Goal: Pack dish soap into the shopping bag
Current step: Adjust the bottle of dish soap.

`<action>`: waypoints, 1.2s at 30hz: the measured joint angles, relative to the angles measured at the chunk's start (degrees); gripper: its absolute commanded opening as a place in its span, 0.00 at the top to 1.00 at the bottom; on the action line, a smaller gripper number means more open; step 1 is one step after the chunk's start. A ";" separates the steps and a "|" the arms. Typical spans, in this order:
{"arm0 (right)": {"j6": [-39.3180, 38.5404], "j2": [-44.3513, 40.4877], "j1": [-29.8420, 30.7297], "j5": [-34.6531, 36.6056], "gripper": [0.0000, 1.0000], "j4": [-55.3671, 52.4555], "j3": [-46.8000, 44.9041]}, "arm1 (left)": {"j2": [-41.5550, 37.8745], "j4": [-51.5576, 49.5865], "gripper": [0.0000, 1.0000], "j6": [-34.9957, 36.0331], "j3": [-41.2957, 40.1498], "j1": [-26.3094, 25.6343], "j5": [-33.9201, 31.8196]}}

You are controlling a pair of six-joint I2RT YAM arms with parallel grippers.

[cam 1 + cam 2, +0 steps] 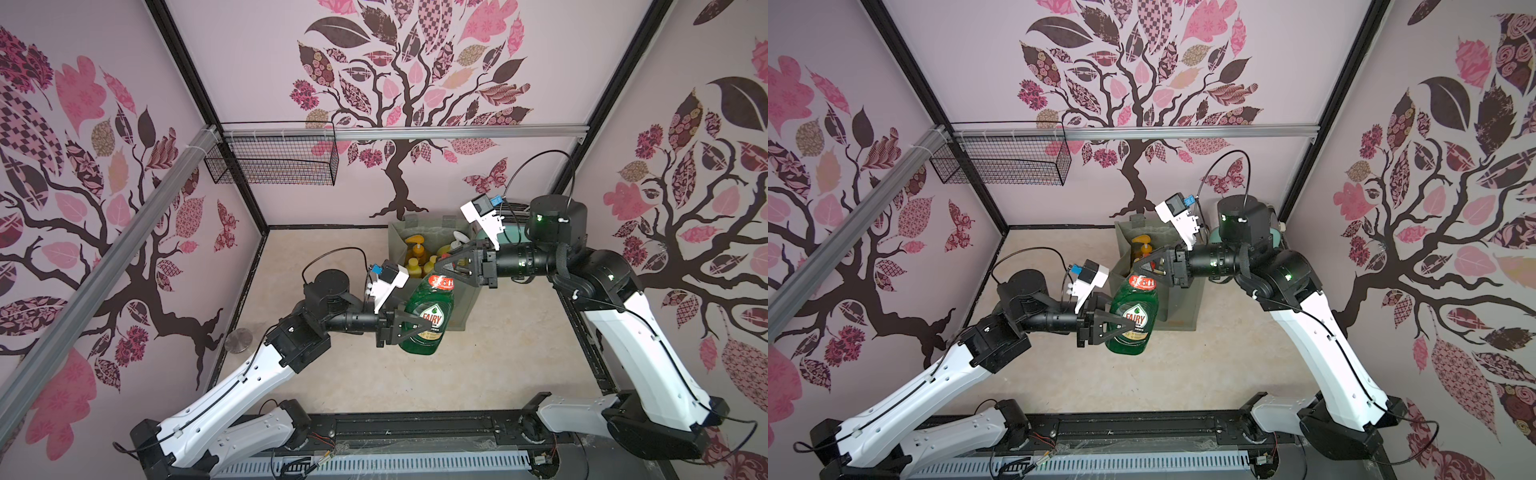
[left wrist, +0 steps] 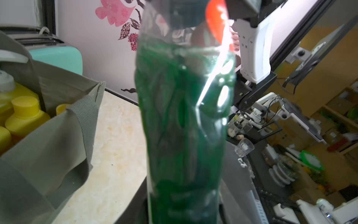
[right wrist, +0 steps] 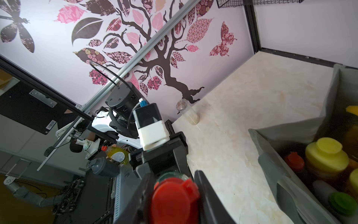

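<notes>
A green dish soap bottle (image 1: 428,316) with a red cap (image 3: 174,199) hangs upright in the air in front of the grey-green shopping bag (image 1: 463,307). My left gripper (image 1: 428,328) is shut across its labelled body, which fills the left wrist view (image 2: 184,116). My right gripper (image 1: 440,276) is shut on the cap from the other side, one finger on each side of it in the right wrist view (image 3: 174,184). The bag stands open at the back of the table. It holds an orange pump bottle (image 1: 415,245), yellow-capped bottles (image 2: 25,114), a green cap (image 3: 342,201) and a red cap (image 3: 294,161).
A black wire basket (image 1: 274,162) hangs on the back wall, high at the left. A small metal-lidded jar (image 1: 238,340) stands by the left wall. A teal appliance (image 2: 58,58) sits behind the bag, next to the right arm's wrist.
</notes>
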 measured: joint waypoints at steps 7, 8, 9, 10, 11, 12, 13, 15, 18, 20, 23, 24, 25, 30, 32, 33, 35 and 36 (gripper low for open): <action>0.68 0.00 0.04 -0.83 0.62 2.21 -1.75 | -0.81 -1.99 0.94 -0.13 0.00 0.00 -1.51; 0.72 0.00 0.07 -0.70 0.49 2.23 -1.75 | -0.98 -2.12 0.96 -0.09 -0.04 -0.02 -2.05; 0.92 0.00 0.13 -0.33 0.38 2.27 -1.73 | -1.18 -2.47 0.98 0.02 -0.07 -0.13 -2.75; 1.01 -0.04 0.09 0.48 0.33 2.23 -1.60 | -1.49 -2.97 1.00 0.11 -0.31 -0.20 -3.56; 0.94 -0.07 0.07 1.31 0.31 2.05 -1.25 | -1.88 -3.61 1.00 0.28 -0.61 -0.22 -4.63; 0.83 -0.04 0.07 2.67 0.29 1.73 -0.68 | -2.29 -4.59 1.00 0.55 -0.85 -0.22 -6.27; 0.83 -0.04 0.04 4.09 0.28 1.14 0.04 | -2.60 -5.44 1.00 0.83 -0.96 -0.22 -7.61; 0.72 -0.04 0.04 7.10 0.26 0.04 1.66 | -3.41 -7.34 1.00 1.73 -1.14 -0.22 -11.72; 0.94 -0.04 0.04 10.75 0.27 -0.83 2.91 | -4.66 -9.05 1.00 3.19 -1.44 -0.50 -18.05; 1.36 0.20 0.07 12.35 0.29 -1.03 2.89 | -5.25 -9.70 1.00 4.28 -1.46 -0.85 -22.29; 2.21 1.64 0.94 14.56 0.29 -0.94 2.91 | -5.49 -9.81 1.00 5.68 -1.44 -1.18 -27.36; 2.29 2.40 1.73 15.39 0.29 -1.03 3.04 | -5.42 -9.84 1.00 6.05 -1.42 -1.20 -28.65; 2.32 3.26 2.56 15.96 0.29 -1.14 3.39 | -5.33 -9.94 1.00 6.36 -1.33 -1.25 -29.59; 1.88 9.97 7.74 20.24 0.33 -2.51 9.86 | -3.06 -12.24 1.00 9.11 1.90 -4.00 -34.75; 1.88 11.30 8.79 21.42 0.38 -2.67 11.37 | -1.97 -12.66 1.00 10.49 3.54 -5.86 -36.30; 1.73 11.54 9.03 21.86 0.43 -2.67 11.61 | -1.44 -12.76 1.00 11.13 4.37 -6.69 -36.96; 1.53 11.63 9.07 22.84 0.48 -2.82 11.96 | -0.76 -12.74 1.00 11.98 5.38 -7.78 -37.55; 1.51 11.63 9.07 23.32 0.50 -2.93 12.15 | -0.59 -12.63 1.00 12.31 5.60 -8.13 -37.90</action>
